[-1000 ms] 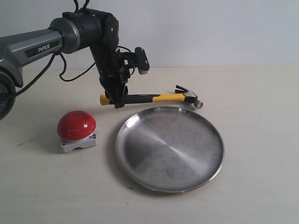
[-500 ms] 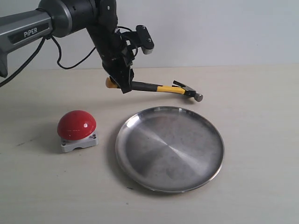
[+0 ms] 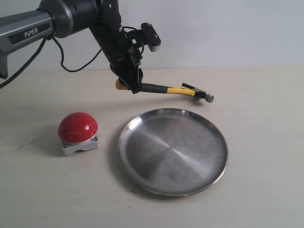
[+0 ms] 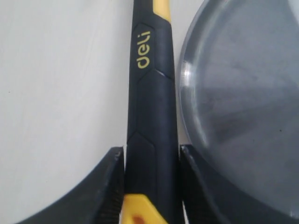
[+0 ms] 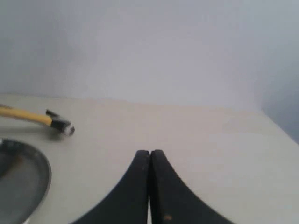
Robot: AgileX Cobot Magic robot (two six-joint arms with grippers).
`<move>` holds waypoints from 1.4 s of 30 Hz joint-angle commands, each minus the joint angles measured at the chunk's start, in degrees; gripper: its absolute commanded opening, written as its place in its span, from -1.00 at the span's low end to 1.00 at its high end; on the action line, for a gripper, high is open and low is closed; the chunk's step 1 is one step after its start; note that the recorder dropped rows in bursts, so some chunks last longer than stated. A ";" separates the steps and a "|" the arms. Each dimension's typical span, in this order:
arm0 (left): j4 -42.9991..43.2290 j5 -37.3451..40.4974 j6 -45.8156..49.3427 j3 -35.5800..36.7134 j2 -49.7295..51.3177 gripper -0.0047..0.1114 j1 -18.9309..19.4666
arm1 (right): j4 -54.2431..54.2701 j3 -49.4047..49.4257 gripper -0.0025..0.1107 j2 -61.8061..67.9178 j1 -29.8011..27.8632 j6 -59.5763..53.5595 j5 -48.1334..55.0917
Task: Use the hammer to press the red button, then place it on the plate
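My left gripper (image 3: 132,85) is shut on the black handle of the hammer (image 3: 164,89) near its yellow end, holding it in the air behind the plate (image 3: 137,164). The hammer's head (image 3: 202,94) points right and tilts slightly down. In the left wrist view the handle (image 4: 152,102) runs between the two fingers (image 4: 112,186), with the plate's rim (image 4: 187,84) beside it. The red button (image 3: 78,127) sits on its grey base at the left, apart from the gripper. My right gripper (image 5: 150,156) is shut on nothing and sees the hammer head (image 5: 60,125) far off.
The steel plate (image 5: 28,186) lies in the middle of the light tabletop. A pale wall stands behind the table. Black cables hang from the left arm (image 3: 71,19) above the button.
The left arm has lifted the hammer off the table and carried it up and to the right; the head now tilts lower than the handle. Button and plate have not moved.
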 commanded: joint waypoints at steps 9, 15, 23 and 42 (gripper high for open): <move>-3.83 1.64 -0.21 -0.07 -0.79 -0.92 -0.03 | 2.79 0.29 -0.96 -0.34 -0.26 5.17 -41.26; -3.97 2.55 0.15 -0.07 -0.79 -0.92 -0.03 | 11.55 -7.82 -0.96 9.24 -0.26 6.89 -46.69; -5.47 2.41 1.02 -0.07 -0.79 -0.92 -0.03 | -31.80 -40.93 -0.96 55.16 -0.26 4.79 -25.17; -12.59 3.14 1.24 -0.07 -0.79 -0.92 -0.03 | -76.48 -54.00 0.36 105.25 13.08 4.90 -26.80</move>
